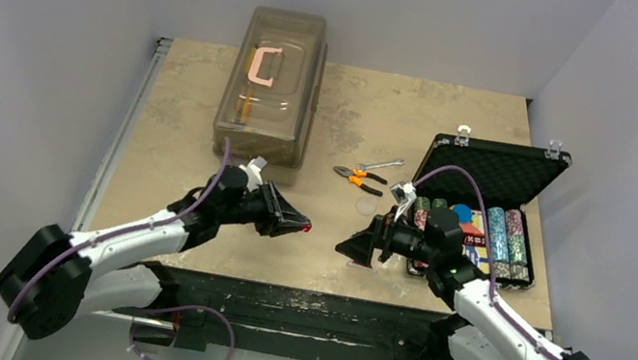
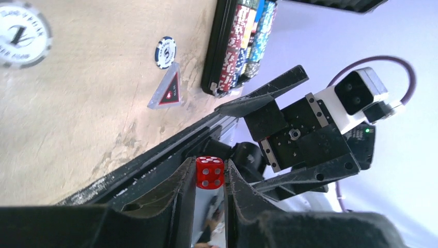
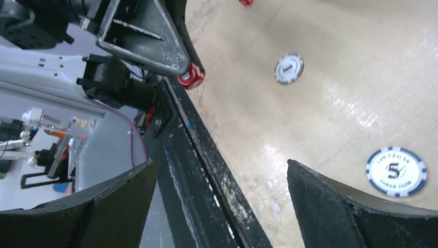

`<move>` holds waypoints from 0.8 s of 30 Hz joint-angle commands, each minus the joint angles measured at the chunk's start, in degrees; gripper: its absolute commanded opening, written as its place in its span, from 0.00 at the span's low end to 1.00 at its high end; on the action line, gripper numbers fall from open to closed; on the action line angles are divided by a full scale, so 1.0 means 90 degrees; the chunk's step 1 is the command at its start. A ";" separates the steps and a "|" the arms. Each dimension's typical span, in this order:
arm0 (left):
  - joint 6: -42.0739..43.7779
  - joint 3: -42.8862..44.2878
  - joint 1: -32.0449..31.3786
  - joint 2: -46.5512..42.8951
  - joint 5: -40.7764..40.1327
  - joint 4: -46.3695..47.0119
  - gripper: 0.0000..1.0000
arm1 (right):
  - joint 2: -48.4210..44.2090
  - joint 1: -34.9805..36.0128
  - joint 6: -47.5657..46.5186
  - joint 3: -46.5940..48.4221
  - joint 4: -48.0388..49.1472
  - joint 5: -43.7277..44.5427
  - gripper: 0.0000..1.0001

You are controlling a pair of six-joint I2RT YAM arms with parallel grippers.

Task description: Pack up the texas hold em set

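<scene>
The mottled beige, stone-look bench [image 1: 356, 108] carries a translucent brown box [image 1: 270, 98] with a pink handle at the far left. At the right stands an open black case [image 1: 502, 172] with a ribbed foam lining in its lid and rows of striped chips [image 1: 505, 241] in its base.

Near the front edge, the left end effector [image 1: 295, 228] pinches a small red die [image 2: 209, 172] with white pips between narrow-set fingers. Facing it, just beside the case, the right end effector [image 1: 351, 246] is spread wide and holds nothing.

Orange-handled pliers [image 1: 357, 178] and a steel wrench [image 1: 383, 164] lie between box and case.

The left wrist view shows a clear-edged red triangle token [image 2: 166, 94]. The right wrist view makes the numerals legible on two loose chips, a five [image 3: 396, 171] and a one [image 3: 289, 68].
</scene>
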 commanded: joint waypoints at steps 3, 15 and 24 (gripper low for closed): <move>-0.1589 -0.0703 0.0186 -0.1307 -0.0243 -0.0342 0.00 | 0.0020 0.0397 0.0130 0.0205 0.1169 0.0207 0.93; -0.4018 -0.1531 0.0233 -0.1771 0.0355 0.0617 0.00 | 0.0890 0.2035 0.0032 0.0618 0.2658 0.1426 0.78; -0.4257 -0.1611 0.0230 -0.1819 0.0336 0.0861 0.00 | 0.2298 0.2143 0.0946 0.0796 0.4331 0.1203 0.64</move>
